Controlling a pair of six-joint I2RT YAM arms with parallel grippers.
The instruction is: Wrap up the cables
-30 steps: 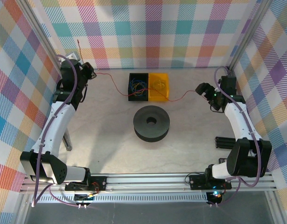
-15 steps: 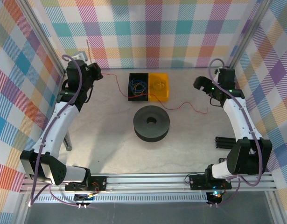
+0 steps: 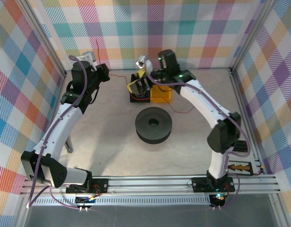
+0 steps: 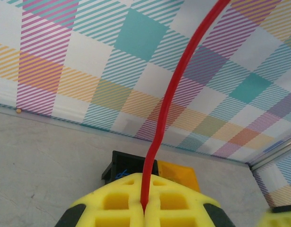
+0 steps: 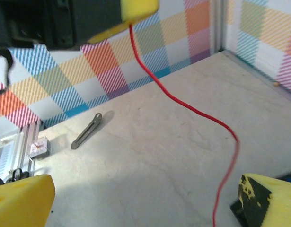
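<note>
L gripper (image 3: 101,73), approx 10 o'clock from the black spool (image 3: 154,124), is clamped tight on the red cable (image 3: 117,75). Wrist cam has its yellow pads (image 4: 112,208) pressed together w/ the strand rising from between them. The cable runs toward 3 o'clock to the black bin (image 3: 136,98) & orange bin (image 3: 162,96) at the spool's 12, then trails over the table (image 3: 107,123) at approx 2. R gripper (image 3: 140,80) hovers over the black bin, jaws spread wide, holding nothing.
</note>
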